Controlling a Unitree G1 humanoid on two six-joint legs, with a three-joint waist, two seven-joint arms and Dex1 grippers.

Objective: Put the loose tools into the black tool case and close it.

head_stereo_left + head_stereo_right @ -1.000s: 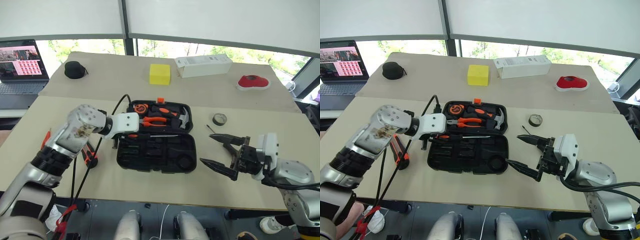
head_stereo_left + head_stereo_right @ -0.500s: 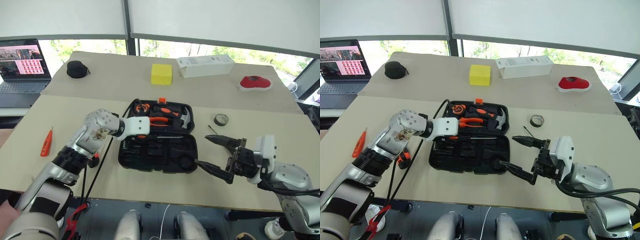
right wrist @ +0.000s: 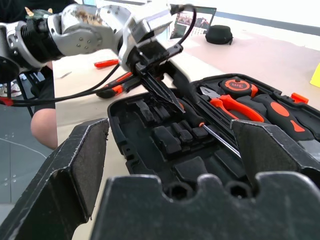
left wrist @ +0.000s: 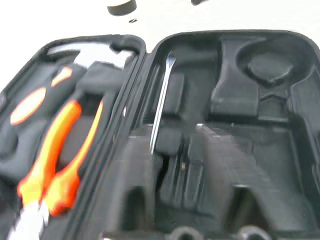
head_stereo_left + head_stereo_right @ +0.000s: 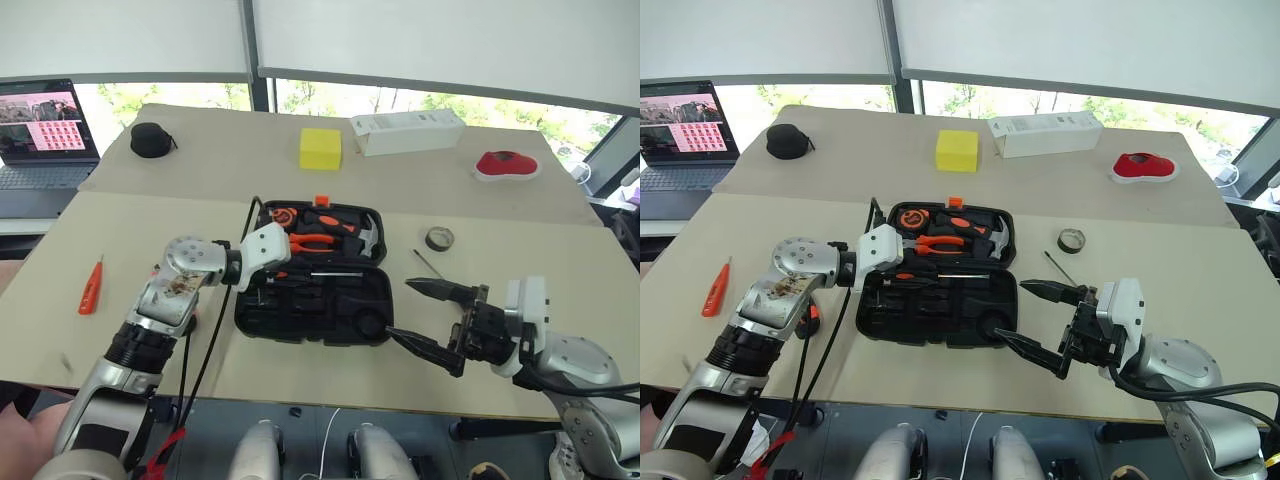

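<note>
The black tool case (image 5: 345, 318) lies open mid-table, with pliers, a hammer and a tape measure in its far half. A thin-shafted screwdriver (image 4: 161, 100) lies in the case along the hinge. My left gripper (image 3: 172, 102) reaches over the case's left end, fingers drawn together, with nothing seen between them. My right gripper (image 5: 425, 318) stands open at the case's front right corner. A small orange screwdriver (image 5: 91, 285) lies far left. An orange-black tool (image 5: 810, 318) lies beneath my left arm. The dark tape roll (image 5: 439, 238) sits right of the case.
On the far table stand a laptop (image 5: 45, 130), a round black pouch (image 5: 150, 138), a yellow block (image 5: 320, 148), a white box (image 5: 407, 131) and a red object (image 5: 505, 164). A person's arm (image 3: 45, 125) is by the table's left edge.
My left forearm has swung in and its wrist has turned over the case's left end, uncovering the small orange screwdriver. Its fingers have drawn together. The right gripper stays open and has moved a little to the front left.
</note>
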